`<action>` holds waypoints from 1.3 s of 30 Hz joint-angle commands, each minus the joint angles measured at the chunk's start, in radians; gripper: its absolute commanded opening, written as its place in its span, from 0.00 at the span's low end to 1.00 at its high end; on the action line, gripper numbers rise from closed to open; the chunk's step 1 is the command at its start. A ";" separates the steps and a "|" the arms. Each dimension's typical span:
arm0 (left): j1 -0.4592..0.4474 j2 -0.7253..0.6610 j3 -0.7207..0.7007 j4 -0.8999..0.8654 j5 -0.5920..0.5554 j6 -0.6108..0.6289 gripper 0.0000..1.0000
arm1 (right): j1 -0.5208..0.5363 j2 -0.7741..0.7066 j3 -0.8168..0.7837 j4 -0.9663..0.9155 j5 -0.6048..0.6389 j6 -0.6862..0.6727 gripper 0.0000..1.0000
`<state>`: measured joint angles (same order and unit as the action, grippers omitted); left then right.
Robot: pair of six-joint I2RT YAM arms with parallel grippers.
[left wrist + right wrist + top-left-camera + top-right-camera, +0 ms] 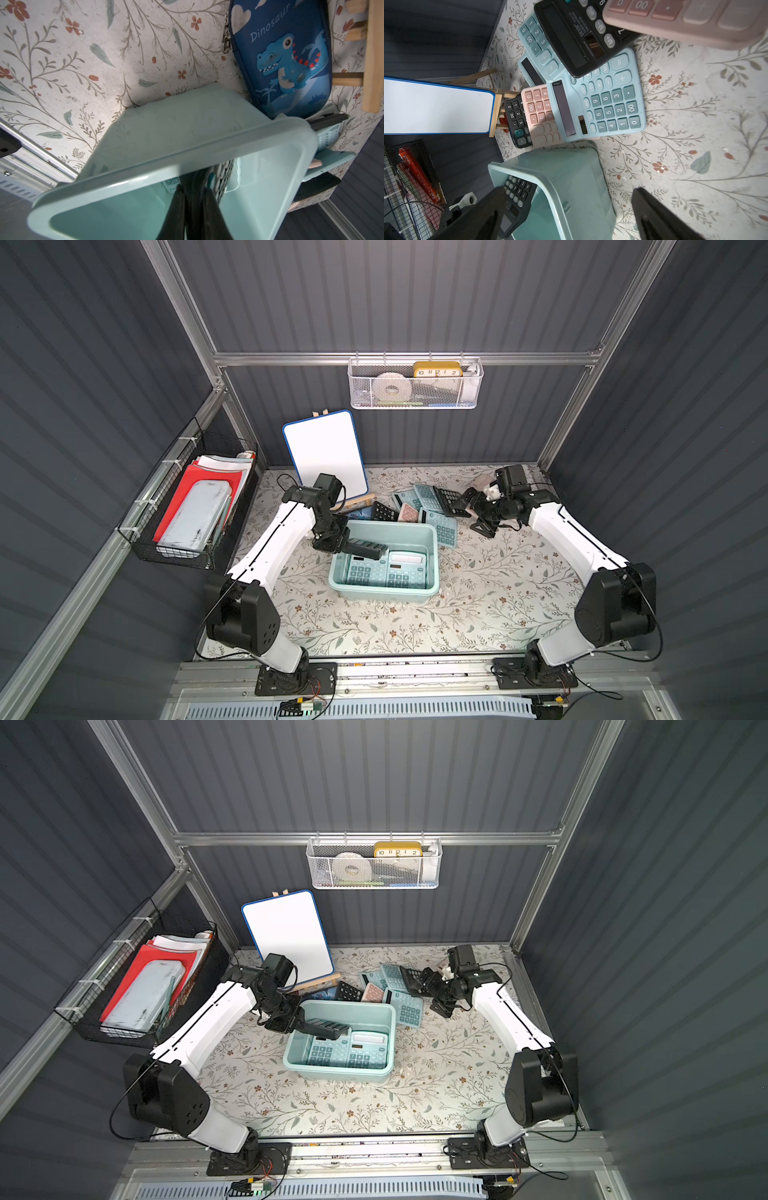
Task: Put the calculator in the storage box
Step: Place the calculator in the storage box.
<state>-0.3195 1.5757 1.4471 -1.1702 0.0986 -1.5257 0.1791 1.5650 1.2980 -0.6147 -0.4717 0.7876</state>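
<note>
Currently the black calculator [369,548] is gripped by the left gripper [352,546] and held over the storage box [384,594]; the right gripper [467,516] is spread wide, empty, beside the loose calculators [428,506].

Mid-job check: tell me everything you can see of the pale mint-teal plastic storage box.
The pale mint-teal plastic storage box is a rectangular, slightly translucent tub with rounded corners and a rolled rim. It stands upright and open-topped on the floral tabletop. Two teal calculators lie flat, side by side, on its bottom. The left gripper reaches over its rim, holding a black calculator in the box's mouth. Loose calculators lie just behind it.
</note>
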 commanded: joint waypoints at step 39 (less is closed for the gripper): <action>-0.085 0.045 -0.007 -0.063 -0.096 -0.183 0.00 | -0.001 0.003 0.001 -0.009 -0.056 0.010 0.99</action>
<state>-0.4061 1.6123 1.4315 -1.2591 0.0139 -1.7184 0.1787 1.5650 1.2808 -0.6075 -0.5167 0.8055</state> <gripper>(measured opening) 0.152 0.989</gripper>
